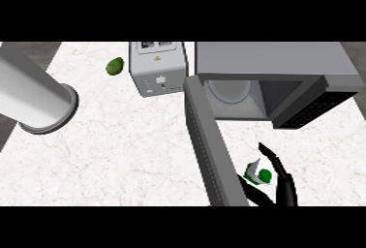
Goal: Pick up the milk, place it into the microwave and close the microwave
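- Right hand (280, 186) shows at the lower right, black fingers curled round the milk (257, 174), which sits between thumb and fingers.
- Milk: small white carton with a green patch, partly hidden by the hand; it lies in front of the microwave (275, 63), outside the cavity, just right of the open door (208, 145).
- Can't tell whether the carton rests on the counter (121, 145) or is lifted off it.
- Microwave at upper right, door swung wide open toward the lower edge; a round white plate (230, 90) shows inside the cavity.
- Grey toaster (159, 68) stands just left of the microwave, at the top centre.
- Green avocado (115, 66) lies on the counter left of the toaster, near it but apart.
- A pale cylinder with a round base stands on the counter at the left; the left hand is out of view.
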Robot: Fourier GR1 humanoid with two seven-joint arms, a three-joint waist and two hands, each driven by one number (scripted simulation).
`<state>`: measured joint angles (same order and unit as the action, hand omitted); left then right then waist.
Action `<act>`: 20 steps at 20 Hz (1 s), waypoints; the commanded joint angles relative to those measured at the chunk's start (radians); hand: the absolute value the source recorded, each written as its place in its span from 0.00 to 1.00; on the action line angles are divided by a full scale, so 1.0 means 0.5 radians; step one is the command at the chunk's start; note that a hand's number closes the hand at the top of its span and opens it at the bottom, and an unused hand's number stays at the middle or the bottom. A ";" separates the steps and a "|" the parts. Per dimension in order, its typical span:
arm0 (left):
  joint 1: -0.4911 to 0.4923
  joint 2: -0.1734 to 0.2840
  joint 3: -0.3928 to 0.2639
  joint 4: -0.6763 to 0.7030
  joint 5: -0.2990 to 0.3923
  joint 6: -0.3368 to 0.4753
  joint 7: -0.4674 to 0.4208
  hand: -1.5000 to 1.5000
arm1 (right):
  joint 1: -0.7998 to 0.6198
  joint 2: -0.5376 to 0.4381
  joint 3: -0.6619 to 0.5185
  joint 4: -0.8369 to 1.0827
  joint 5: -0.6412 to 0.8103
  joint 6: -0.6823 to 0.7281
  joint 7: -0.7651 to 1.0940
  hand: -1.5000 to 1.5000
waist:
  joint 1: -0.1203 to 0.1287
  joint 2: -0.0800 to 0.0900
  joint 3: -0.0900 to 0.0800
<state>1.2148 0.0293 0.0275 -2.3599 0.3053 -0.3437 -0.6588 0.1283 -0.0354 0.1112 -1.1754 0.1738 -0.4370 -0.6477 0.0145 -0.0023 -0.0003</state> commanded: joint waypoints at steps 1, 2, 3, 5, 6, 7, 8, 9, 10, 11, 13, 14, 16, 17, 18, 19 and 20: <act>-0.130 -0.056 -0.062 0.085 -0.100 0.061 0.014 0.00 | -0.107 -0.012 -0.122 0.313 -0.015 -0.040 -0.218 1.00 | -0.008 0.006 0.003; -0.004 -0.008 0.034 -0.025 0.044 -0.048 0.009 0.00 | -0.185 0.060 -0.143 0.476 0.021 -0.148 -0.263 0.00 | 0.009 0.006 0.004; 0.024 -0.026 0.021 -0.133 0.089 -0.013 0.099 0.00 | -0.189 -0.054 -0.197 0.423 -0.031 -0.048 -0.253 0.00 | 0.000 0.006 0.003; -0.128 -0.057 -0.110 0.039 -0.105 0.069 0.037 0.00 | -0.184 0.048 -0.156 0.565 0.093 -0.258 -0.343 0.00 | -0.005 0.008 0.003; -0.048 -0.037 0.062 -0.052 0.063 -0.007 0.068 0.00 | -0.238 -0.025 -0.173 0.554 0.094 -0.213 -0.274 1.00 | -0.001 0.005 0.002; -0.044 -0.048 0.000 -0.081 0.028 0.014 0.127 0.00 | -0.323 -0.033 -0.202 0.711 0.127 -0.262 -0.338 1.00 | 0.005 0.009 0.004; 0.009 -0.057 0.002 -0.012 -0.008 -0.050 0.041 0.00 | -0.239 -0.002 -0.136 0.629 0.188 -0.327 -0.313 1.00 | 0.005 0.003 0.002; -0.048 -0.058 0.036 0.132 -0.062 -0.053 -0.097 0.00 | -0.224 0.004 -0.137 0.667 0.218 -0.383 -0.297 1.00 | 0.008 0.001 0.001; -0.020 -0.058 -0.004 -0.055 -0.013 0.003 0.049 0.00 | -0.312 -0.041 -0.191 0.759 0.186 -0.333 -0.309 1.00 | 0.003 0.005 0.003; 0.069 -0.019 0.074 -0.074 0.033 -0.125 -0.001 0.00 | -0.373 -0.068 -0.239 0.833 0.153 -0.302 -0.336 1.00 | 0.014 0.004 0.003; -0.084 -0.058 0.042 0.052 0.007 -0.060 0.003 0.00 | -0.502 -0.039 -0.295 1.028 0.144 -0.341 -0.406 1.00 | 0.009 0.008 0.004; 0.035 -0.058 -0.015 -0.007 -0.028 -0.081 -0.034 0.00 | -0.501 -0.064 -0.283 1.054 0.171 -0.333 -0.410 1.00 | 0.019 0.006 0.004; 0.038 -0.058 0.060 0.099 -0.013 -0.165 -0.112 0.00 | -0.653 -0.176 -0.300 1.125 0.169 -0.193 -0.461 1.00 | 0.038 0.006 0.005; 0.070 -0.049 0.050 0.067 0.013 -0.165 -0.055 0.00 | -0.659 -0.269 -0.241 1.097 0.188 -0.019 -0.470 1.00 | 0.041 0.008 0.005; 0.041 -0.047 0.014 -0.032 0.005 -0.151 -0.036 0.00 | -0.813 -0.314 -0.209 1.128 0.213 0.073 -0.473 1.00 | 0.073 0.018 0.008; -0.014 -0.027 0.027 0.035 0.024 -0.141 -0.004 0.00 | -0.920 -0.363 -0.156 1.141 0.251 0.183 -0.442 1.00 | 0.084 0.027 0.007; -0.032 -0.022 0.052 0.013 0.043 -0.137 -0.014 0.00 | -1.016 -0.427 -0.151 1.160 0.244 0.302 -0.440 1.00 | 0.102 0.031 0.008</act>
<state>1.2166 0.0091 0.0459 -2.3471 0.3119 -0.4050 -0.6707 -0.2385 -0.1560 0.0125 -0.6589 0.2737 -0.4365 -0.8603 0.0438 0.0013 -0.0001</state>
